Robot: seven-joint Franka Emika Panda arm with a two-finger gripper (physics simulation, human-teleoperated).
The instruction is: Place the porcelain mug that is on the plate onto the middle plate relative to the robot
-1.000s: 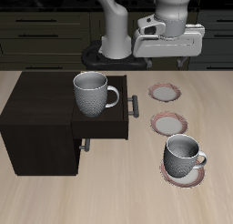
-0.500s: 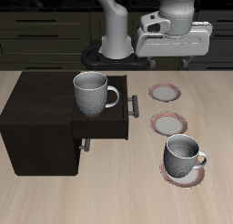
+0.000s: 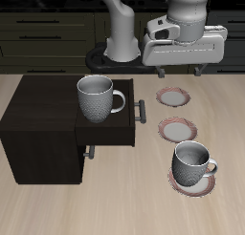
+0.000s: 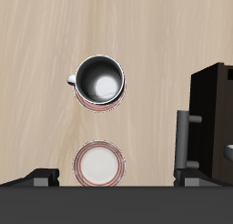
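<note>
The porcelain mug [image 3: 194, 161] stands upright on the plate [image 3: 195, 184] nearest the table's front edge, handle pointing away from the cabinet. In the wrist view the mug [image 4: 99, 79] shows its dark inside, with the plate's rim [image 4: 98, 104] under it. The middle plate [image 3: 179, 130] lies bare behind it and also shows in the wrist view [image 4: 98, 163]. My gripper [image 3: 182, 73] is open and empty, high above the farthest plate [image 3: 173, 96], well apart from the mug. Its fingertips [image 4: 44, 176] frame the middle plate in the wrist view.
A dark wooden cabinet [image 3: 43, 124] with an open drawer [image 3: 113, 134] stands beside the plates. A second, near-identical mug [image 3: 96, 98] stands in the drawer. In the wrist view the cabinet [image 4: 215, 109] shows beside the plates.
My gripper has moved sideways away from the cabinet and a little lower, over the row of plates. Both mugs and the plates have not moved.
</note>
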